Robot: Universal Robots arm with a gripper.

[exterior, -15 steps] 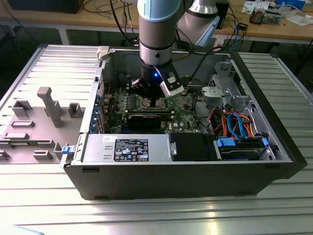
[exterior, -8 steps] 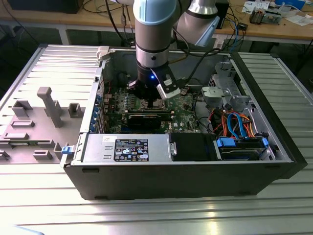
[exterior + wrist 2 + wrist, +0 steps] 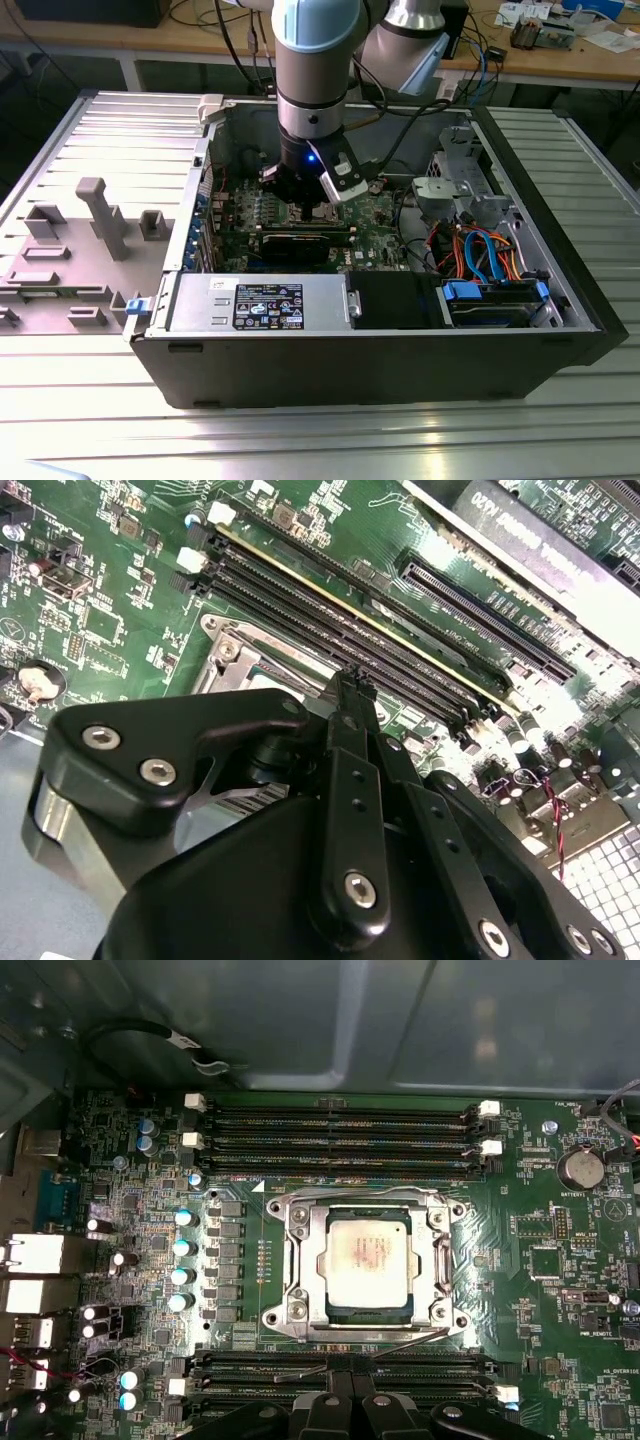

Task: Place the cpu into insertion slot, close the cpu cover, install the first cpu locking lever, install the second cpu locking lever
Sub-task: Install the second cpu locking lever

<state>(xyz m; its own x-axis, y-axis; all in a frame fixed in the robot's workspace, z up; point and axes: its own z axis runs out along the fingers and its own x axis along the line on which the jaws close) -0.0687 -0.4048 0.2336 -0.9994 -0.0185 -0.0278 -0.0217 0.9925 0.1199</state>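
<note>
Hovering low over the green motherboard (image 3: pixel 560 1290) inside the open computer case (image 3: pixel 380 370), the tool (image 3: pixel 350 1400) has its black fingers (image 3: pixel 335 1408) drawn close together with nothing seen between them; in the first wrist view they sit just beside a thin wire lever (image 3: pixel 400 1338) running along the socket's near edge.

As far as the pictures show, the cpu (image 3: pixel 368 1260) already lies in the insertion slot (image 3: pixel 330 1308), its silver-grey top flat and square within the rim. The cpu cover (image 3: pixel 300 1260) looks folded down around the chip, so the first two steps seem done. I judge the work to be at the levers: the one by the fingertips appears to stand slightly off the frame and not tucked home, though whether either lever is latched cannot be told for sure.

Room is tight. Memory slots (image 3: pixel 340 1120) flank the socket on its far side and another bank (image 3: pixel 420 1368) lies right under the tool, with a row of capacitors (image 3: pixel 183 1260) beside the socket. In the exterior view the case walls ring the arm, the long black graphics card (image 3: pixel 305 243) lies just beside the tool, and drive cables (image 3: pixel 480 250) crowd the exterior view's right. The case rests on the bench (image 3: pixel 320 440).
</note>
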